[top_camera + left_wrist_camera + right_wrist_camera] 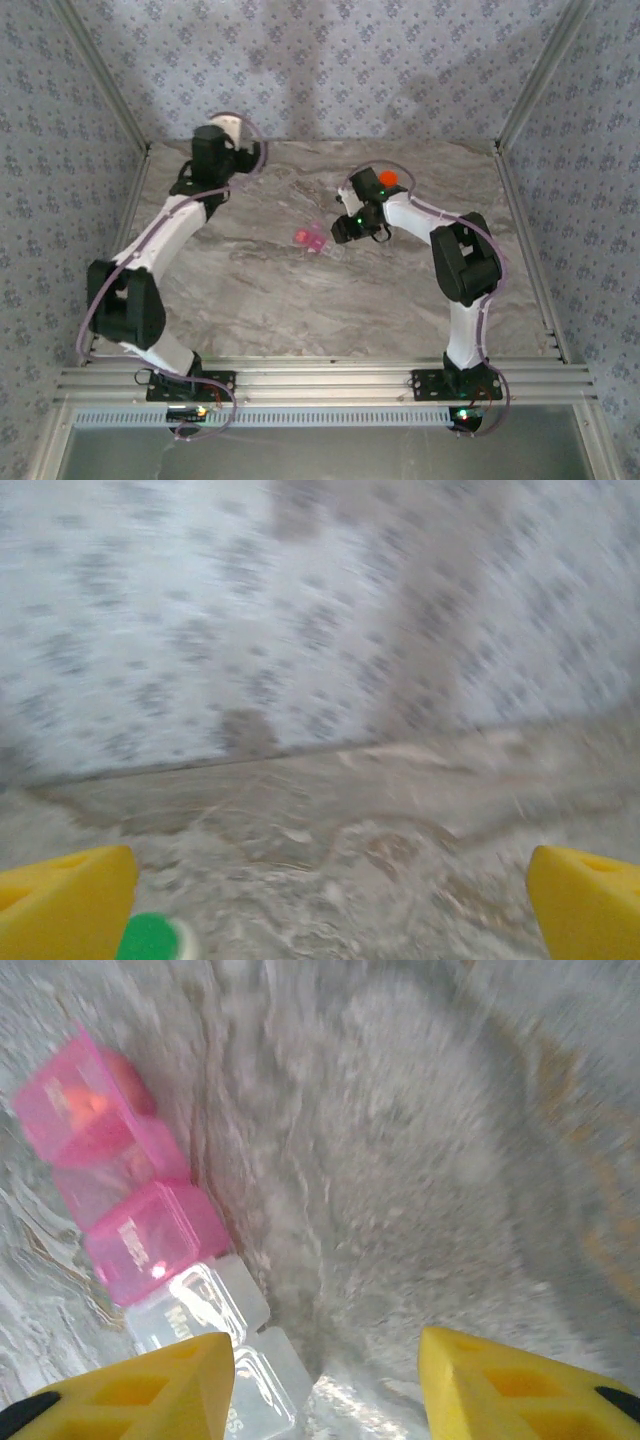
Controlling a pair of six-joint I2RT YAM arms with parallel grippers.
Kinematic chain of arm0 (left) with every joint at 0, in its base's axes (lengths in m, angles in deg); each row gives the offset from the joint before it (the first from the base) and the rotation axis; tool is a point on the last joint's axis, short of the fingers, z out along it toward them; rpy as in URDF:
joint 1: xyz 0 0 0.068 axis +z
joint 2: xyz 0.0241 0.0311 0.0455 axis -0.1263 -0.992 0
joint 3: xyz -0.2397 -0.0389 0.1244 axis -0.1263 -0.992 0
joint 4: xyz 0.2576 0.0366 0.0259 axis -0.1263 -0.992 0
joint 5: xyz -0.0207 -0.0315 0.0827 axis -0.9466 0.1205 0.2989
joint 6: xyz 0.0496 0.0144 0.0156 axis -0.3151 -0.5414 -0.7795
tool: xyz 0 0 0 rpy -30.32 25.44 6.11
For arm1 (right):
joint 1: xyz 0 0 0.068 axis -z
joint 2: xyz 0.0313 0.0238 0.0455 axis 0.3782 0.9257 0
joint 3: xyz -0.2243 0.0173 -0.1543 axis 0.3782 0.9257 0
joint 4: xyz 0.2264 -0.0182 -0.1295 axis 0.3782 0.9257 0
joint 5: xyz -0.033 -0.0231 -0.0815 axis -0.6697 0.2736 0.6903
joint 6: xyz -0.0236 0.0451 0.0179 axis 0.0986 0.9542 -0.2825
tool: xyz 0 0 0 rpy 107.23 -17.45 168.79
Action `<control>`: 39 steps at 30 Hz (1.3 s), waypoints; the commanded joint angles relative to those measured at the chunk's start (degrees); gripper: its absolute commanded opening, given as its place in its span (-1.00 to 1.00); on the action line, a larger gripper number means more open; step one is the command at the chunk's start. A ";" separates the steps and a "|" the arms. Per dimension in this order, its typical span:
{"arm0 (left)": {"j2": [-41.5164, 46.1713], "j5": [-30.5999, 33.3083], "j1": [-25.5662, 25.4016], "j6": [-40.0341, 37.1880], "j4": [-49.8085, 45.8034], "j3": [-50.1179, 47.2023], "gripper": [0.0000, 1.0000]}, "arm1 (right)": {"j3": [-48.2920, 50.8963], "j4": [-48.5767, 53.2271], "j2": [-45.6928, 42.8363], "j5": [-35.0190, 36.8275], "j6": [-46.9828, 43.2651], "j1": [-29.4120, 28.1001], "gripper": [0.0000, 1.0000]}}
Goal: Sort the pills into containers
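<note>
From above, the pill box [312, 238] lies near the middle of the marble table [260, 300], its pink end farthest from the right arm. The right gripper [346, 228] sits just beside the box's other end, probably so it can work over the compartments. An orange round thing [388, 178] shows behind that arm's wrist; it is too small to name. The left gripper [222, 140] is well apart, in the far left corner, perhaps there to fetch a supply of pills.

The left wrist view is blurred. The left gripper [330, 905] has its yellow fingers [65, 900] spread wide with nothing between them, facing the patterned wall [200, 630]. A green disc with a white rim [150, 938] shows low by the left-hand finger — what it belongs to I cannot tell.

In the right wrist view the right gripper [325, 1385] also has its fingers [150, 1390] apart and empty. The pill box [150, 1240] runs along the left side, its clear cells under one fingertip. One pink cell has a closed, lettered lid, and an orange blur [85, 1105] in the far one may be a pill. The clear cells look empty, so most of the sorting seems undone.
</note>
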 commanded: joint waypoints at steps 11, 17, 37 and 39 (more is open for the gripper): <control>-8.66 -6.67 17.42 23.32 -7.79 2.51 0.99 | -5.72 2.65 -6.51 11.43 -10.10 -7.53 0.17; -18.00 -7.51 17.48 20.19 -10.11 11.12 0.99 | -6.07 4.45 -3.63 12.34 -10.24 -7.62 0.18; -34.79 -3.67 13.02 15.19 -27.18 28.60 0.73 | -3.91 4.12 -3.71 10.57 -9.10 -10.91 0.18; -35.95 -3.17 12.98 15.21 -29.33 30.21 0.63 | -3.45 4.11 -4.11 10.22 -9.18 -10.96 0.18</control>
